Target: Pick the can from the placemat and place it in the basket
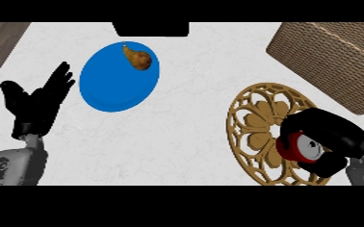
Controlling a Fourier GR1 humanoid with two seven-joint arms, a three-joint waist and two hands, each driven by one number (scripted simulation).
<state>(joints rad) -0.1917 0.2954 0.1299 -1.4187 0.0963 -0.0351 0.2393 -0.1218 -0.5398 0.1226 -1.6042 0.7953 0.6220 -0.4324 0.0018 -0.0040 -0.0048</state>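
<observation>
while the can [304, 147] is still standing on the placemat [262, 125], it is listed as enclosed by the right hand [334, 142], whose fingers and thumb are curled round its red body at the placemat's near-right part, silver top showing. placemat: round, gold openwork, laid on the white marbled bench [192, 125]. basket [323, 60]: woven, brown, set at the far right of the bench, beyond the placemat and apart from it. left hand [39, 101]: open, fingers straight and up, resting at the left edge, nothing held. blue plate [118, 77], with a brown pear [138, 59] on its far part, noted left of centre, well apart from the can. lift judged not yet made. risks noted: the can could be tipped if it is raised off-centre in the curled fingers; the openwork could be caught and the placemat dragged; the basket's near wall could be struck if the can is carried across too low.
</observation>
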